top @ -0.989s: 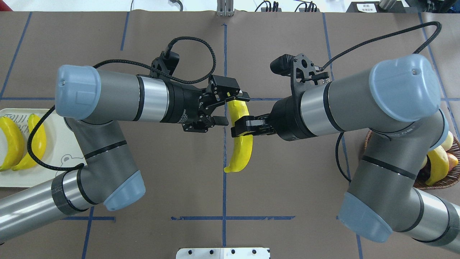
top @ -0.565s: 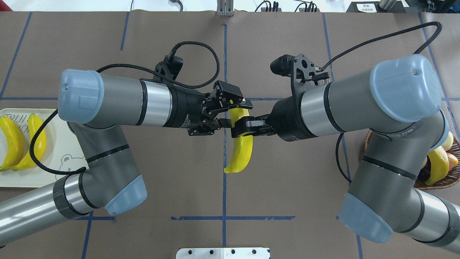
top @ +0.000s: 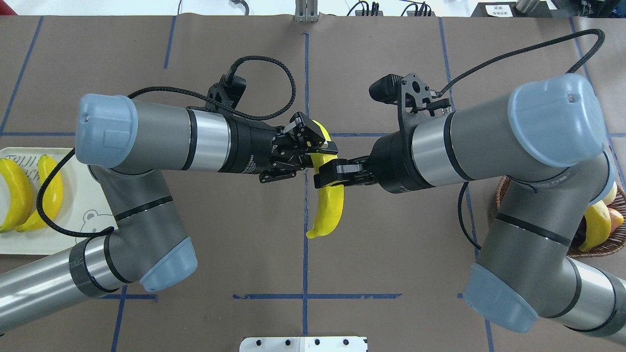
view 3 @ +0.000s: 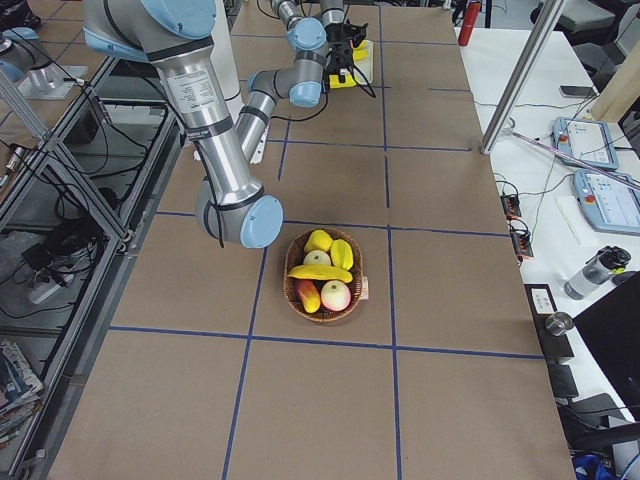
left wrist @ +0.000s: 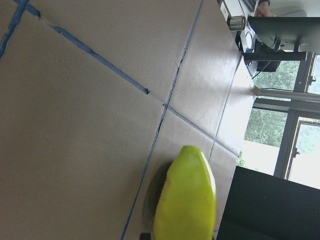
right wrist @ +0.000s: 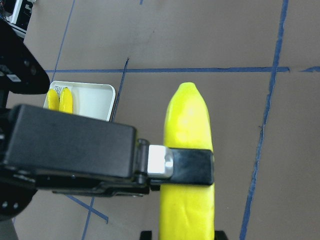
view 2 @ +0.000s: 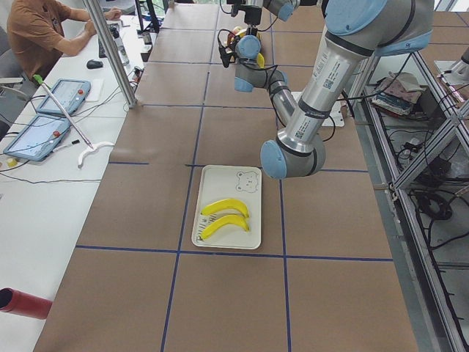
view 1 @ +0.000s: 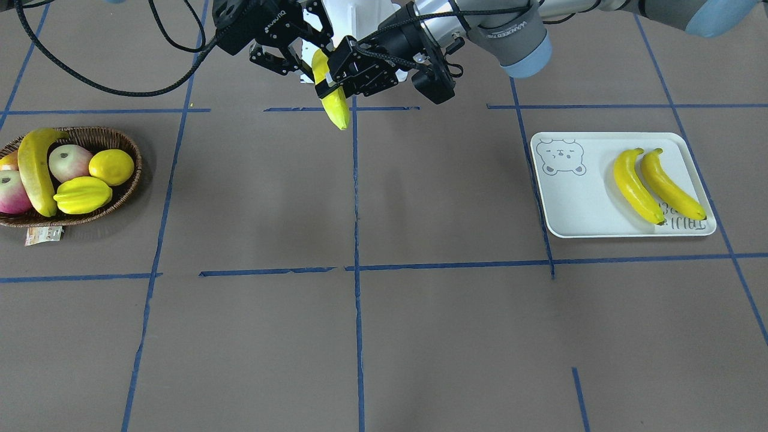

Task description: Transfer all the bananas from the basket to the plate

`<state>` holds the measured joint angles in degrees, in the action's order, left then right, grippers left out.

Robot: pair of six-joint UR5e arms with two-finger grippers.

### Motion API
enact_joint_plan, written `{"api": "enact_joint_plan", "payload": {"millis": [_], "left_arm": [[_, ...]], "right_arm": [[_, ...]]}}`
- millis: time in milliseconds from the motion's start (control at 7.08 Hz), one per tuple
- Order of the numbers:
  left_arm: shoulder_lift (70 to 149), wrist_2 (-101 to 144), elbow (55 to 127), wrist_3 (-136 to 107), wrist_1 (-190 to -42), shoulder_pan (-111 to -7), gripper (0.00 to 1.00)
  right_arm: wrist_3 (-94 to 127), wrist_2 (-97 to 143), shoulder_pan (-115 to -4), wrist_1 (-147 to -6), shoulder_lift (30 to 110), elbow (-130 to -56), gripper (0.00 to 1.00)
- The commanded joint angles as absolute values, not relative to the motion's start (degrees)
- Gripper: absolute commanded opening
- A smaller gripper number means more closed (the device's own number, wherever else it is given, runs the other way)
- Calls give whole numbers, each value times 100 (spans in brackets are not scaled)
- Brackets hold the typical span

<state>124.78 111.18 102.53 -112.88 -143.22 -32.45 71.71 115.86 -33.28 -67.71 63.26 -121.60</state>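
One banana hangs in mid-air over the table's centre line. My right gripper is opening at its middle. My left gripper is shut on its far end, and one of its fingers lies across the banana in the right wrist view. Two bananas lie on the plate at my left. One banana lies in the basket at my right.
The basket also holds a starfruit, a lemon and apples. A paper tag lies by its rim. Blue tape lines cross the brown table. An operator sits beyond the far side.
My left gripper moved in onto the banana's far end and went from wide open to shut on it. The right gripper began to open and the banana held still.
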Motion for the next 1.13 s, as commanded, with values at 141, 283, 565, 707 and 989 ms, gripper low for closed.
{"api": "enact_joint_plan", "payload": {"millis": [141,283,565,707,989], "left_arm": [[12384,11118,10169,-11180,-14230,-3383,0],[12253,11170,10108,-11032,-13925,-3488,0],[12086,11180,10229,-10059,-12418,-3594,0],[11789,11188,10439,-9533,-11662,-3682,0],[11104,11416,10967,-8155,-10203,-4163,0]], "right_arm": [[7391,11619,-3375,-6811,6485,-12462,100],[7435,11619,-3384,-6838,6808,-12733,100],[7436,11584,-3471,-6812,7669,-13270,100],[7436,11601,-3498,-6794,7890,-13306,100],[7418,11637,-3498,-6776,8234,-13263,100]]}}
